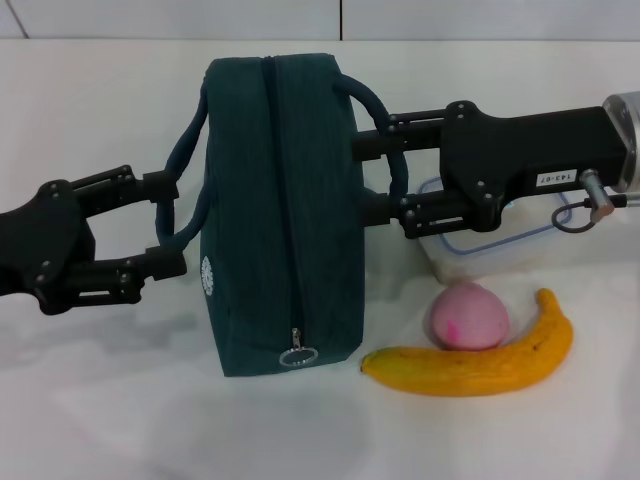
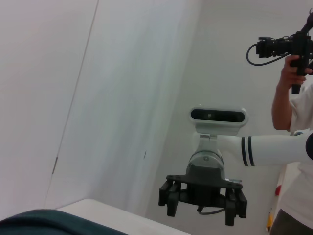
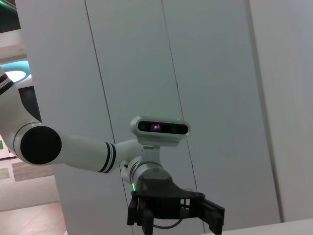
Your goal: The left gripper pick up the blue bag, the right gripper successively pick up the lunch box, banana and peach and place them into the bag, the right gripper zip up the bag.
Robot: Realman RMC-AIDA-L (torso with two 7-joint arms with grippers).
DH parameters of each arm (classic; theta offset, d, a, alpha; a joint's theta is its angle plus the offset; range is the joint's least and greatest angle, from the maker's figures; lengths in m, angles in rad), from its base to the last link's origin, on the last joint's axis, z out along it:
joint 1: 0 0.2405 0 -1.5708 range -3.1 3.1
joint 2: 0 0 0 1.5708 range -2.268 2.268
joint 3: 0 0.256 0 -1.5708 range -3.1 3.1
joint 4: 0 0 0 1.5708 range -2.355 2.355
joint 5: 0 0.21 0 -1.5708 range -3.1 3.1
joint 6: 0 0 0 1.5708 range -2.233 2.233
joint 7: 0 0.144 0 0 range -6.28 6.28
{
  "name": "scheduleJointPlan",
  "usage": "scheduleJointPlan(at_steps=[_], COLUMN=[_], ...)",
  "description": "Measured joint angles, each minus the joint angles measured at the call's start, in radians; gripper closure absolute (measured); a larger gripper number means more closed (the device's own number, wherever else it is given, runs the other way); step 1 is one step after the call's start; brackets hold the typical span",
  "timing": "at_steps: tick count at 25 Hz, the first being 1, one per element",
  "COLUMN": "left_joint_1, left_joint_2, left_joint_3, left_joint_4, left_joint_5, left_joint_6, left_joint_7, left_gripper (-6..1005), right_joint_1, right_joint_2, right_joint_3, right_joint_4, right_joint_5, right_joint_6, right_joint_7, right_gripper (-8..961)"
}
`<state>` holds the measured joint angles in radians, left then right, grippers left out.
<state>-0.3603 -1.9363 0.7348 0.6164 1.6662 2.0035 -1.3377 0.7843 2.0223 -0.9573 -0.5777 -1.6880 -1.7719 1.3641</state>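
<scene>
The blue bag stands on the white table with its zipper shut along the top and the silver ring pull at the near end. My left gripper is open at the bag's left side, its fingers either side of the left loop handle. My right gripper is open against the bag's right side, by the right loop handle. The lunch box lies partly under the right arm. The pink peach sits just in front of it, touching the banana.
The table's back edge and a tiled wall lie just behind the bag. In the left wrist view a person with a camera stands beyond the right arm's gripper. The right wrist view shows the left arm's gripper against wall panels.
</scene>
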Motion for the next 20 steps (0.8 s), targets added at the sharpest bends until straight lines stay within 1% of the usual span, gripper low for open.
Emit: scheduleJointPlan(at_steps=[16,20], left_joint_1=[-0.006,-0.020], left_joint_2=[-0.005,-0.004], left_joint_3=[0.000,-0.019], left_joint_4=[0.000,0.010], left_joint_5=[-0.001,-0.006], left_joint_6=[0.000,-0.011], left_joint_7=[-0.006,-0.063], left_gripper=[110,110], right_joint_1=[-0.008,-0.018], right_joint_2=[-0.002,-0.004], right_joint_3=[-0.017,-0.016], right_joint_4=[-0.004,-0.004], right_joint_5=[0.000,0.000], right_joint_6=[-0.001,-0.001], right_joint_7=[-0.004,-0.006], right_gripper=[280,281])
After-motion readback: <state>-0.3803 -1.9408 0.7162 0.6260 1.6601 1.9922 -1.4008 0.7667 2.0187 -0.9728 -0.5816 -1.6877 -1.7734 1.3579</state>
